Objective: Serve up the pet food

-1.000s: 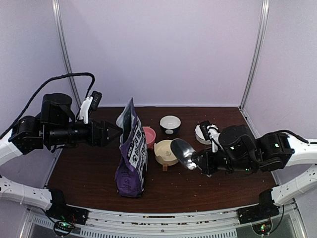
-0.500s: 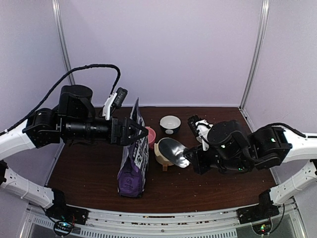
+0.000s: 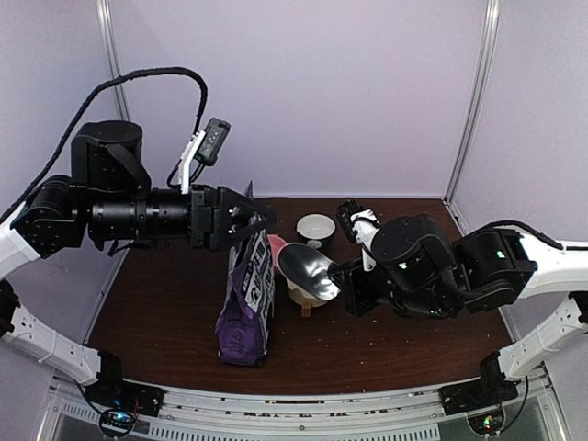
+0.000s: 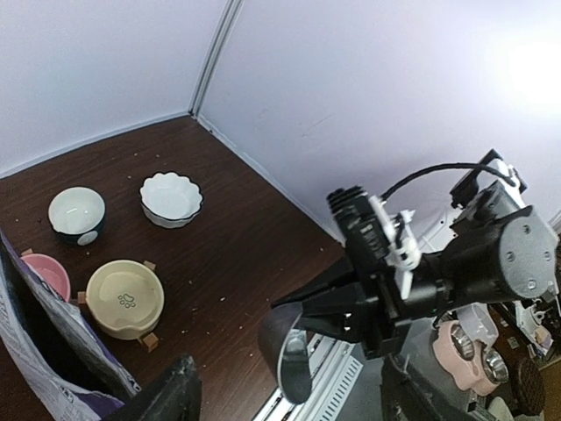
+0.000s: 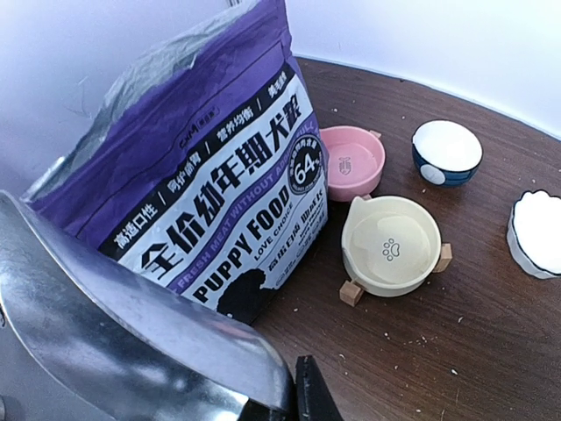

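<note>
Tabletop (image 3: 165, 312) — right gripper (image 3: 349, 287) moved scoop (image 3: 308, 269) nearer bag (image 3: 246, 303); higher.

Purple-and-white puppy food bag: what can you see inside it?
At the open mouth of the purple-and-white puppy food bag, only silver inner lining shows. Deeper down, its walls hide everything; no kibble is visible in any view.

Count: 4 bowls, namely 1 pink (image 5: 351, 160), 1 cream (image 5: 391, 241) with paw print, 1 navy (image 5: 447, 149) with white inside, 1 white (image 5: 536, 230) scalloped. 1 bag (image 5: 210, 202). 1 scoop (image 3: 308, 269). 2 arms: left (image 3: 119, 216), right (image 3: 459, 271).
</note>
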Robot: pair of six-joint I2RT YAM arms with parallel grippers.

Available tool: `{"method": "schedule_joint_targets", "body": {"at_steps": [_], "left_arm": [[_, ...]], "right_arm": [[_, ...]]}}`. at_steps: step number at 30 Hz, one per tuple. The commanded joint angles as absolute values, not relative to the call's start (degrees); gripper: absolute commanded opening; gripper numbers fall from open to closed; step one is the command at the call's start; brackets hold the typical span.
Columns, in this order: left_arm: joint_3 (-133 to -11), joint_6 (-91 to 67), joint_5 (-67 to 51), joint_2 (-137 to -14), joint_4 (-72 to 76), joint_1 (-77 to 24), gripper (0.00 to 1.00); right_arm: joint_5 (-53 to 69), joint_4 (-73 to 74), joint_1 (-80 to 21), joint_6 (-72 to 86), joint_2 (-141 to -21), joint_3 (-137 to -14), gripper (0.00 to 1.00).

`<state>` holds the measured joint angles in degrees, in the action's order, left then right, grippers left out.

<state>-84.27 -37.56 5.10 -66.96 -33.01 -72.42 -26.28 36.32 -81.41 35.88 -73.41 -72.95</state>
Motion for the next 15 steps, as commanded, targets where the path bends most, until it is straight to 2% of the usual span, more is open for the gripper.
{"method": "schedule_joint_targets", "body": {"at_steps": [1, 5, 12, 15], "left_arm": [[-88.3, -35.9, 9.7, -71.2, -40.7, -72.3, 0.73], [-91.0, -35.2, 10.3, -73.9, -42.5, -72.3, 0.72], [-92.2, -35.4, 9.0, -75.8, -41.4, -72.3, 0.52], [-91.4, -36.5, 8.9, -75.8, -40.9, -72.3, 0.47]], "right_arm": [[-32.5, 35.7, -81.7, 33.9, -72.6, -77.4, 0.00], [-33.6, 36.3, -81.6, 31.9, -72.8, -78.9, 0.00], [-34.0, 37.3, -81.6, 31.8, -73.0, -79.4, 0.00], [-33.3, 37.1, -81.6, 31.0, -72.9, -79.4, 0.00]]}}
